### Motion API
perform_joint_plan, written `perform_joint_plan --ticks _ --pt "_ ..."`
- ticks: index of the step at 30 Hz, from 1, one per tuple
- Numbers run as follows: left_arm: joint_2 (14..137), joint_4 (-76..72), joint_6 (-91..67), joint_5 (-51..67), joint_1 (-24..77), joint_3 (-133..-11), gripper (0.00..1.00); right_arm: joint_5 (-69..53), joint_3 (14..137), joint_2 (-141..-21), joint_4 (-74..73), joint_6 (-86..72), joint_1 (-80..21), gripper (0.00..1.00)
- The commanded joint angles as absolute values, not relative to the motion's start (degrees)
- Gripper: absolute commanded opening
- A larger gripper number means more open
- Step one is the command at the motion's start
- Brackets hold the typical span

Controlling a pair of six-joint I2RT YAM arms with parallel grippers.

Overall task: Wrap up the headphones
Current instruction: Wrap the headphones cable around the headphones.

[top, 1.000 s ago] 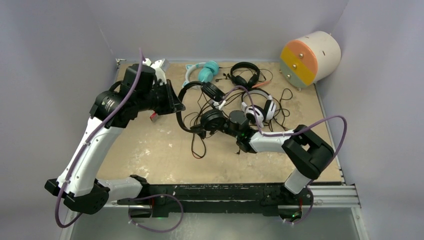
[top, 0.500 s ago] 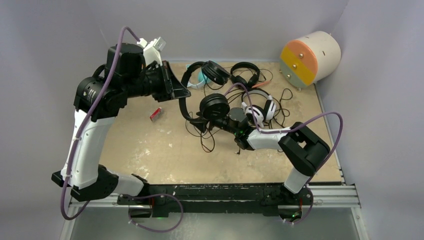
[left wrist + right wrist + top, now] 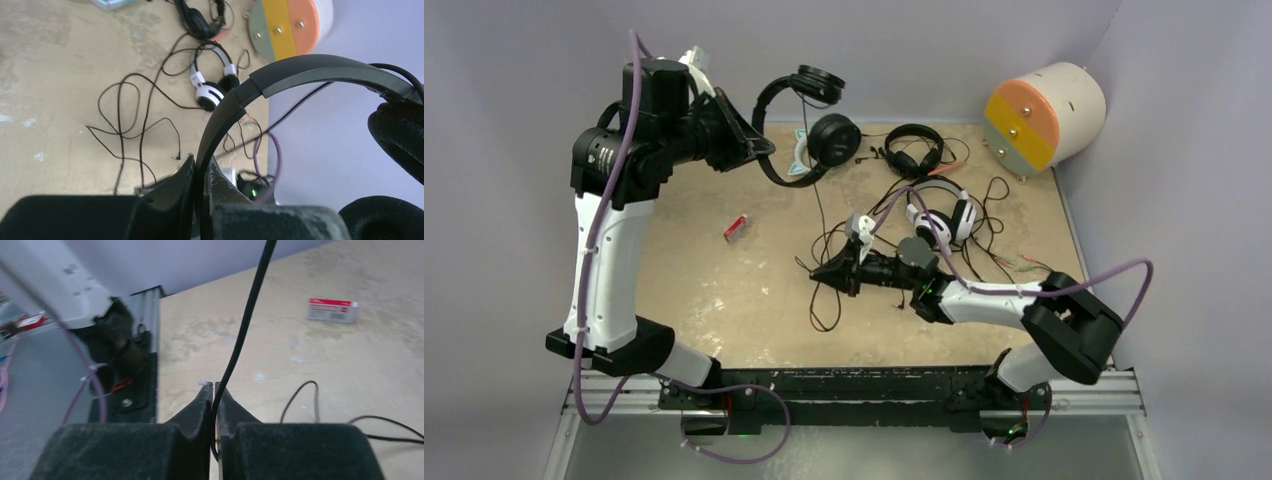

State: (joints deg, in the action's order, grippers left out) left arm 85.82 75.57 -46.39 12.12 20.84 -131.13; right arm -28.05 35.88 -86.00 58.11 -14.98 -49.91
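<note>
Clamps the headband of the all-black headphones (image 3: 834, 140) in the left claw (image 3: 200, 167), holding them high above the far left of the surface (image 3: 724, 290). Pinches their thin black cable (image 3: 245, 325) between the pressed-together fingers of the right claw (image 3: 214, 390), low over mid-surface. Leaves the white-and-black headphones (image 3: 939, 215) and the black-and-red pair (image 3: 914, 148) lying among loose cables farther back on the right.

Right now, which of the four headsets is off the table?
The all-black over-ear headset, pinched by its headband in the left claw and hanging in the air; the other three lie on the tan tabletop.
</note>
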Motion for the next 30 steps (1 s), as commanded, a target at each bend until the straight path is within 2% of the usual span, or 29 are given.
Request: perform_joint_plan --ticks 1,3,8,10,14,21,26,30 --pt "86.1 69.6 -54.0 9.8 16.5 -125.5 0.00 -32.0 32.5 -79.9 58.3 -16.4 -54.3 0.05" --pt "85.7 67.2 -56.0 6.6 15.7 -121.6 0.00 -32.1 31.9 -77.5 57.6 -16.6 -56.4 0.05" --pt "82.8 63.0 -57.0 -10.8 15.4 -111.1 0.00 -31.1 34.5 -71.8 49.4 -17.0 -58.0 0.06" --pt "80.7 60.6 -55.3 -17.4 15.4 -106.1 0.00 -30.9 37.2 -70.8 43.9 -17.1 -58.1 0.00" --pt "78.5 57.8 -50.2 -29.6 15.5 -97.5 0.00 -30.7 45.4 -71.1 29.7 -14.8 -58.1 0.00" --pt "73.3 52.2 -38.8 -37.5 16.9 -83.6 0.00 -27.2 58.9 -72.9 5.1 -8.7 -57.9 0.00" --pt "70.5 48.5 -33.2 -47.4 25.4 -74.1 0.00 -28.9 70.0 -77.4 -6.0 -7.1 -54.2 0.00" --pt "70.2 45.1 -26.3 -46.8 29.8 -68.6 0.00 -33.4 79.1 -83.5 -13.4 -7.4 -49.5 0.00"
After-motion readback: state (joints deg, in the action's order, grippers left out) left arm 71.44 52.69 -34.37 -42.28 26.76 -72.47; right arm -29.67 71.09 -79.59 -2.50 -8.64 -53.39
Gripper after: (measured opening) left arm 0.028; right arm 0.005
